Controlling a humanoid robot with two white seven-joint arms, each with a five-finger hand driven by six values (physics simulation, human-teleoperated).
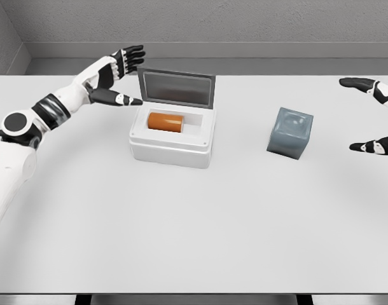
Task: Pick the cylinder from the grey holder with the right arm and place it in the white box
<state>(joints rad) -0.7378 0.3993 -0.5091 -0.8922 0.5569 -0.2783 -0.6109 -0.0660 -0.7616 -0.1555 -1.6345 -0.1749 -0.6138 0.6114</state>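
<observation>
Head view: the orange cylinder lies on its side inside the white box, centre-left of the frame, its lid raised behind. The grey holder stands right of centre on the white surface. Left hand, upper left, fingers spread, holding nothing. Right hand, at the right edge, fingers open, empty.
</observation>
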